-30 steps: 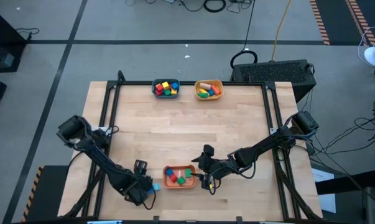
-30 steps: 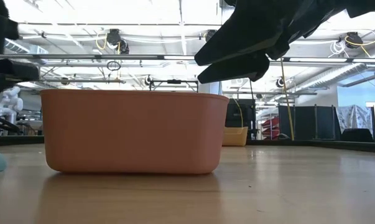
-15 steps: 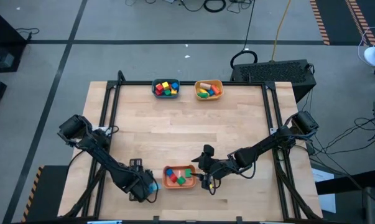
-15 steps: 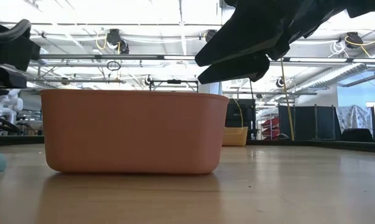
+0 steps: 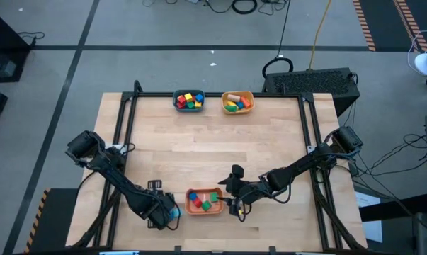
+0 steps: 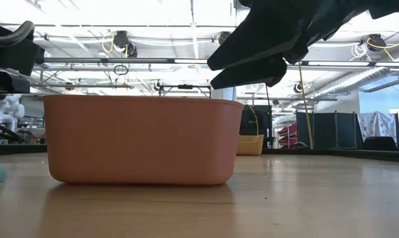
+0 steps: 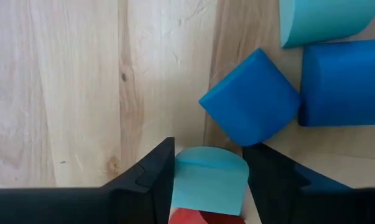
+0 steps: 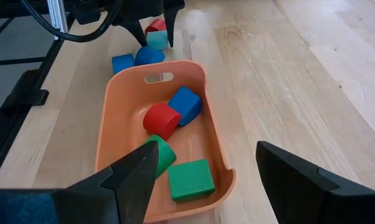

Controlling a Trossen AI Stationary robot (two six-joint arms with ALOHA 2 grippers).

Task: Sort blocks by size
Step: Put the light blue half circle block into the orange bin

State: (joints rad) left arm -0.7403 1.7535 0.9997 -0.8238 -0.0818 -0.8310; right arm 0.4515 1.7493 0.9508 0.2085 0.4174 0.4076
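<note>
**A:** While you watch the near left corner of the table [image 5: 213,142], where is the left gripper [image 5: 167,212]?

**B:** You'll find it low over the wood, just left of the orange bowl [image 5: 203,201]. In the left wrist view a light blue block [image 7: 209,180] sits right between its fingers [image 7: 153,171]. Both fingers lie against the block's sides, so you can take it as clamped.

**A:** What lies around it?

**B:** A red block [image 7: 196,218] touches the light blue one on the gripper's side, but you see only a sliver of it. Two blue blocks [image 7: 249,96] lie just beyond the fingertips, touching each other. Another light blue piece [image 7: 324,18] beside them is cut off by the frame.

**A:** And the right gripper [image 5: 236,200]?

**B:** It hangs over the bowl's right end with its fingers wide apart, holding nothing. Below it you can see a red [image 8: 161,119], a blue [image 8: 185,104] and two green blocks [image 8: 190,179] in the bowl.

**A:** Anything you can't make out?

**B:** From the low view, the bowl's wall [image 6: 143,139] hides its contents. From above, the left gripper covers most of its block. More blocks fill the teal bowl [image 5: 188,100] and yellow bowl [image 5: 237,102] at the far edge, too small for you to count.
</note>
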